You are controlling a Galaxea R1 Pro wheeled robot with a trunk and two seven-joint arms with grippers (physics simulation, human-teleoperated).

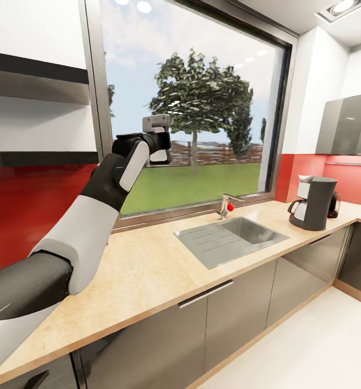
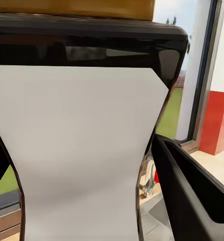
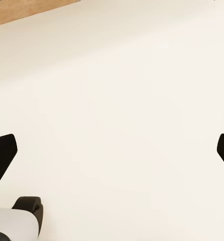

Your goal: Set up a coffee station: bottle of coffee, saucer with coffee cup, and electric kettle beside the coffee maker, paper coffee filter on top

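Observation:
My left gripper (image 1: 159, 145) is raised in front of the window and is shut on the bottle of coffee (image 1: 159, 156). In the left wrist view the bottle of coffee (image 2: 77, 150) shows close up with its white label, dark shoulders and yellow cap, a black finger (image 2: 192, 196) beside it. The coffee maker (image 1: 318, 202) stands on the kitchen countertop (image 1: 148, 270) at the far right, white parts on its front. A dark rounded electric kettle (image 1: 335, 204) peeks out behind it. The kitchen shelf (image 1: 40, 158) is on the left wall. My right gripper (image 3: 113, 153) hangs open over pale floor.
A steel sink (image 1: 232, 237) with a faucet (image 1: 225, 205) is set into the counter under the big window. Glossy dark wall cabinets (image 1: 348, 124) hang at the right. The counter turns a corner at the far right, and white floor runs along its front.

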